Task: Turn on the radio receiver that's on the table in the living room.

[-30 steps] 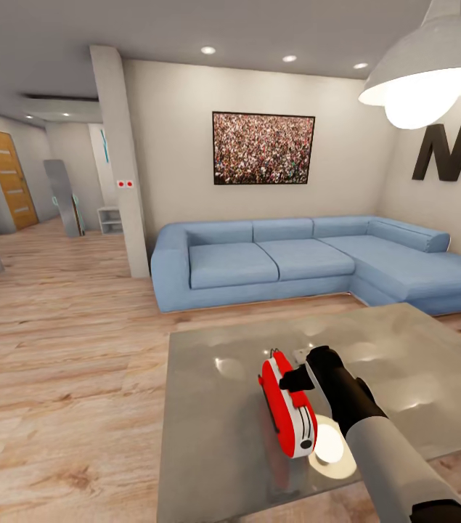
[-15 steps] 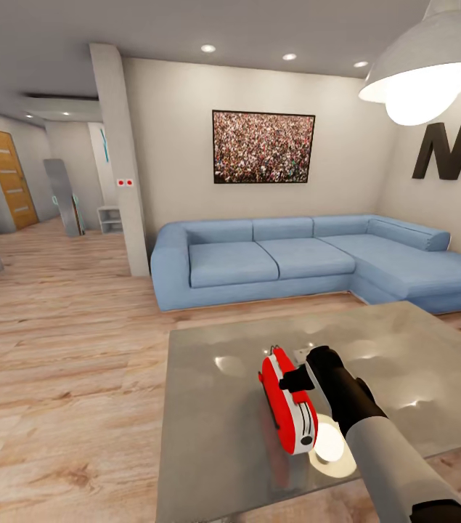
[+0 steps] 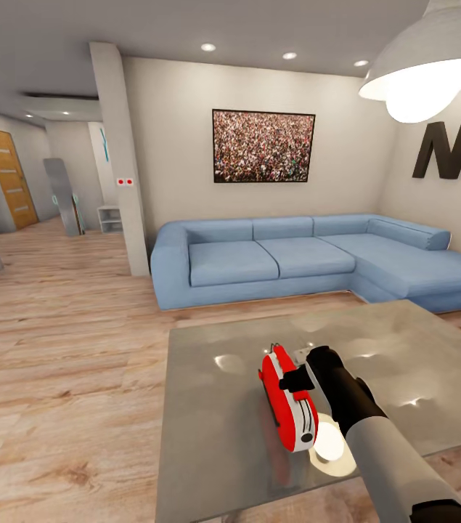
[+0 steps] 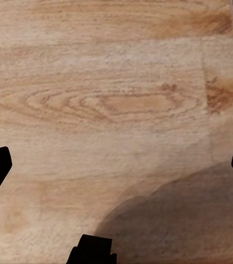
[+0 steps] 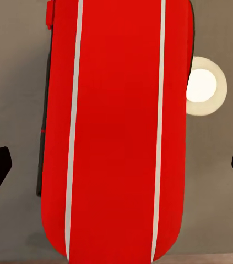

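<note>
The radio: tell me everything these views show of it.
The radio is a small, flat red gadget with a rounded top and a white end face carrying a dark knob; it looks like glossy plastic. It stands upright on edge on the reflective grey table, which mirrors it. In the right wrist view its red side shows two thin white stripes. The right end effector sits at its top edge with fingertips spread wide; contact cannot be confirmed. Whether it is switched on cannot be told.

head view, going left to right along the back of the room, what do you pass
wooden door → grey pillar → crowd picture → pendant lamp → black letter N
</note>
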Robot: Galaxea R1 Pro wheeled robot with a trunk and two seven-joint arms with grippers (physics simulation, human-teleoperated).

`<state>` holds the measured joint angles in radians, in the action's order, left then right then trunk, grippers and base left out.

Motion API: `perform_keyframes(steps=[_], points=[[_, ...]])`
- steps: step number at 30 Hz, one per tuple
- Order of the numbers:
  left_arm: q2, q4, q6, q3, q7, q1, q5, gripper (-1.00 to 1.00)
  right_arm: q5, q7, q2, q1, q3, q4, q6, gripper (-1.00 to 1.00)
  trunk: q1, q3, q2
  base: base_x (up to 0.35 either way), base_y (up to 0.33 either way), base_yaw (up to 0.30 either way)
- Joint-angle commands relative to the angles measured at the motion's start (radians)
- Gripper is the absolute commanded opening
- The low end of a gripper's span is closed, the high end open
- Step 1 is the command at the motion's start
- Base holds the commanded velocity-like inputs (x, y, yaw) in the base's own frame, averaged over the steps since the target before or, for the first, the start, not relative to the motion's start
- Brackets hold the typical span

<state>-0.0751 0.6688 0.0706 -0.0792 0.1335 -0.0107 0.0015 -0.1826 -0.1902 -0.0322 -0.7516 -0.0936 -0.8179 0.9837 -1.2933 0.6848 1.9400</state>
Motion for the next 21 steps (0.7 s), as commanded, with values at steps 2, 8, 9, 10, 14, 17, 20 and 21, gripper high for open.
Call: perform_keyframes(steps=[2, 8, 9, 10, 14, 17, 20, 21], points=[[0.000, 0.000, 0.000, 0.000, 0.000, 0.000, 0.000, 1.00, 0.000, 0.000, 0.000, 0.000, 0.000, 0.000, 0.000, 1.00, 0.000, 0.000, 0.000, 0.000, 0.000, 0.000], [0.000, 0.000, 0.000, 0.001, 0.000, 0.000, 0.000, 1.00, 0.000, 0.003, 0.000, 0.000, 0.000, 0.003, 0.000, -1.00, 0.000, 0.000, 0.000, 0.000, 0.000, 0.000], [0.000, 0.000, 0.000, 0.001, 0.000, 0.000, 0.000, 1.00, 0.000, 0.003, 0.000, 0.000, 0.000, 0.006, 0.000, -1.00, 0.000, 0.000, 0.000, 0.000, 0.000, 0.000], [0.000, 0.000, 0.000, 0.001, 0.000, 0.000, 0.000, 1.00, 0.000, 0.003, 0.000, 0.000, 0.000, 0.008, 0.000, -1.00, 0.000, 0.000, 0.000, 0.000, 0.000, 0.000], [0.000, 0.000, 0.000, 0.001, 0.000, 0.000, 0.000, 1.00, 0.000, 0.003, 0.000, 0.000, 0.000, 0.010, 0.000, -1.00, 0.000, 0.000, 0.000, 0.000, 0.000, 0.000], [0.000, 0.000, 0.000, 0.000, 0.000, 0.000, 0.000, 1.00, 0.000, 0.003, 0.000, 0.000, 0.000, 0.011, 0.000, -1.00, 0.000, 0.000, 0.000, 0.000, 0.000, 0.000], [0.000, 0.000, 0.000, 0.000, 0.000, 0.000, 0.000, 1.00, 0.000, 0.003, 0.000, 0.000, 0.000, 0.011, 0.000, -1.00, 0.000, 0.000, 0.000, 0.000, 0.000, 0.000], [0.000, 0.000, 0.000, 0.001, 0.000, 0.000, 0.000, 1.00, 0.000, 0.003, 0.000, 0.000, 0.000, 0.011, 0.000, -1.00, 0.000, 0.000, 0.000, 0.000, 0.000, 0.000]])
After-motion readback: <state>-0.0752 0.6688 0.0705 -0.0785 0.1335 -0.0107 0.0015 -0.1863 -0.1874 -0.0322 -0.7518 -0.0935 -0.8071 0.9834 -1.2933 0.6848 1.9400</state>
